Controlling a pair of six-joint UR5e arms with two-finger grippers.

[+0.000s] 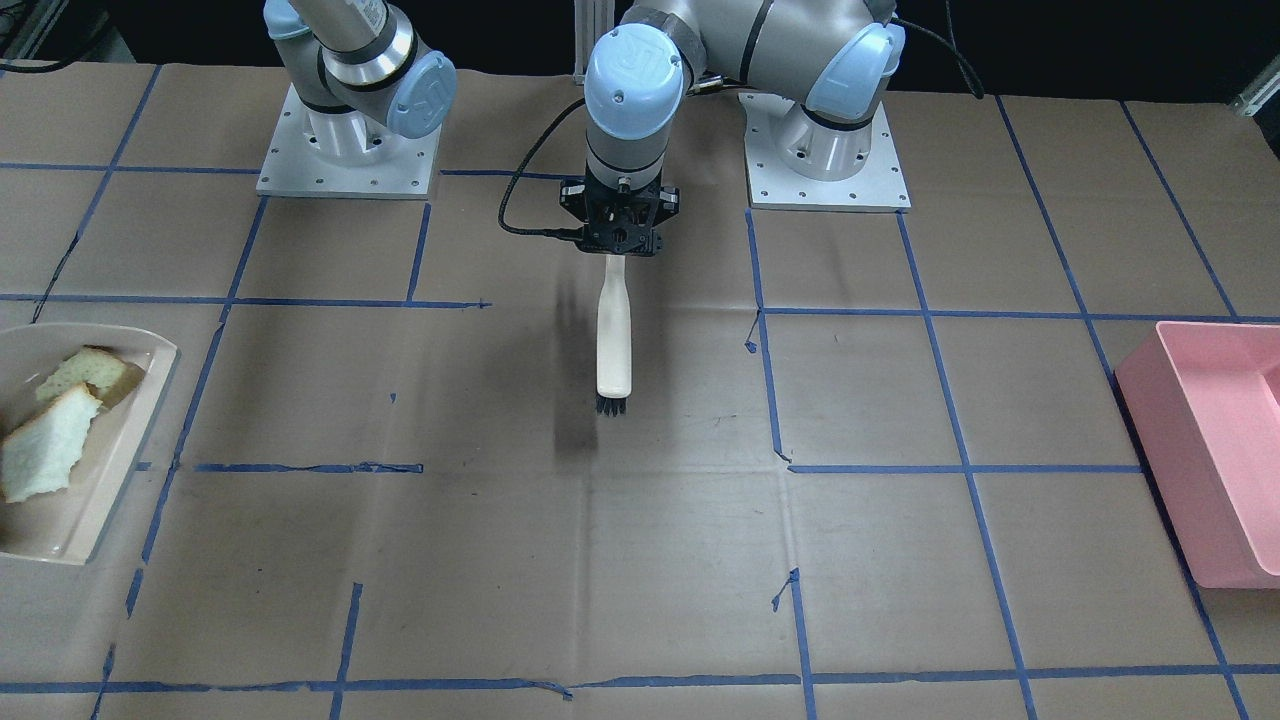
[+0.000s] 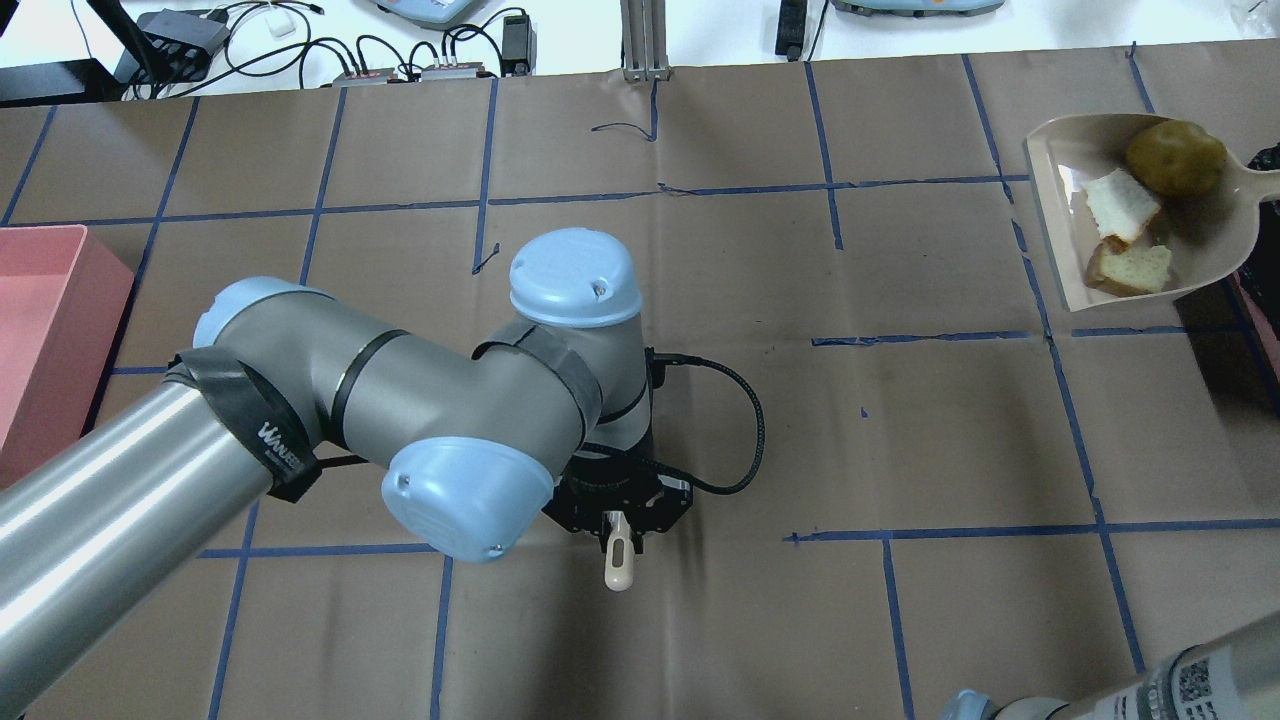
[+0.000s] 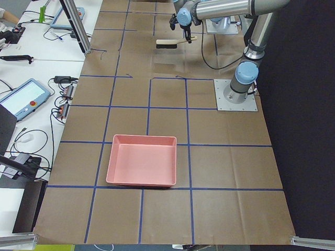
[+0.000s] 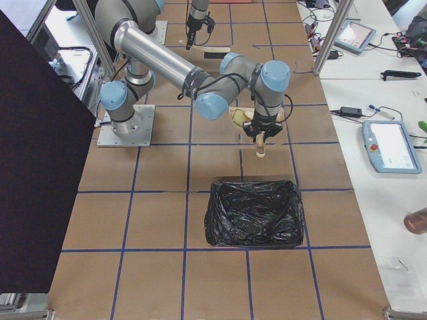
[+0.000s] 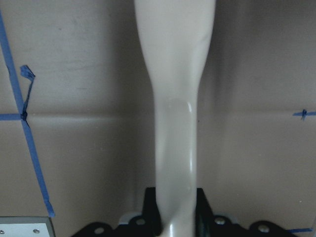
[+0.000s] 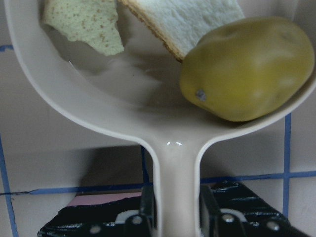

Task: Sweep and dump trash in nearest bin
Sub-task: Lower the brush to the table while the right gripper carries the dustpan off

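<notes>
The potato-like lump [image 2: 1175, 157], the bread slice [image 2: 1120, 205] and the sandwich chunk [image 2: 1130, 268] all lie in the beige dustpan [image 2: 1062, 150], which the right gripper [image 6: 176, 210] clamps by its handle. The front view cuts the lump off; the overhead shows all three. The right-side view shows the black-lined bin [image 4: 253, 213] near the dustpan; the pink bin [image 3: 142, 159] sits well apart. The left gripper [image 5: 176, 212] is closed around the brush [image 1: 613, 340] handle, bristles above the table [image 1: 900, 560].
</notes>
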